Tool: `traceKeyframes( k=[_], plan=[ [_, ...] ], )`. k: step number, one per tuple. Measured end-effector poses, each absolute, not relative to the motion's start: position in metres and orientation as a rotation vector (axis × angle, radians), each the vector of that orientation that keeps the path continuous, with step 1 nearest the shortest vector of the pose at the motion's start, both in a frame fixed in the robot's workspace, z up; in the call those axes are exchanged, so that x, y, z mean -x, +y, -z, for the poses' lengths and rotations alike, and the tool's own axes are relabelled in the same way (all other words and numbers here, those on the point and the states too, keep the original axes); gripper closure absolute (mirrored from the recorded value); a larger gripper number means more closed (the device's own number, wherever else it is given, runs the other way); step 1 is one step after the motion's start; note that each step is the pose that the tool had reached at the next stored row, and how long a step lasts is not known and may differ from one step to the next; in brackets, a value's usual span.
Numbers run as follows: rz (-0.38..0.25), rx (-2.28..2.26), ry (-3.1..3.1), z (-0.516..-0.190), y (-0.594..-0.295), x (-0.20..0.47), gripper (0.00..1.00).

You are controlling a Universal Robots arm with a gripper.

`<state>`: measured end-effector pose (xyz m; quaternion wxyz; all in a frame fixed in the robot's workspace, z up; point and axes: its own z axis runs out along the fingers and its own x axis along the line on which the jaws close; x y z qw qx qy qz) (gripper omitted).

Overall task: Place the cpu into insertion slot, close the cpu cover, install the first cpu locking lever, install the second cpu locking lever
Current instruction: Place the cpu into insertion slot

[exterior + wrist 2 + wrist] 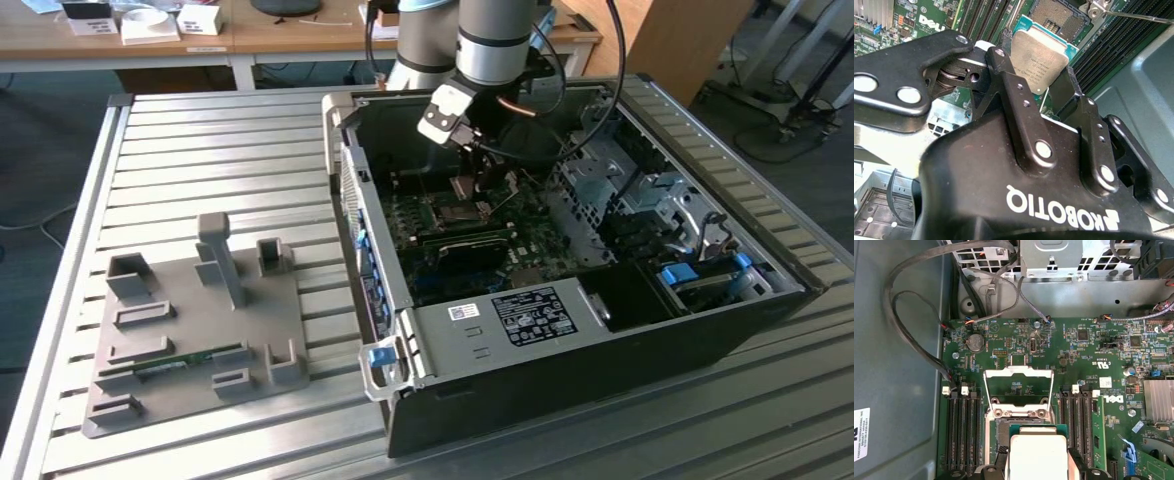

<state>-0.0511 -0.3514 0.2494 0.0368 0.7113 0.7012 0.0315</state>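
We see one cpu (1041,50), square and so without a long axis, its silvery printed top facing both wrist cameras. The gripper (1035,65) pinches it at two opposite edges, its jaws closed onto it. The chip hangs just beside the single open insertion slot (1056,17), and the one cpu cover (1019,390) stands raised. In the exterior view all this sits upper centre, inside the computer case (561,400).

Part of the silvery-grey square cpu (1040,52) is hidden by fingers (1024,115) of the black gripper (1035,67) in the second wrist view, and cropped by the picture's edge in the first wrist view. The dark square insertion slot (1061,17) is partly covered.
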Motion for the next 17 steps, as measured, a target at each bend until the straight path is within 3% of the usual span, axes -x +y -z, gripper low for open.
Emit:
traceKeyframes(
  k=[17],
  plan=[
    [-0.099, -2.185, 2.154, -0.2478, -0.3420, 0.0526, 0.46]
  ],
)
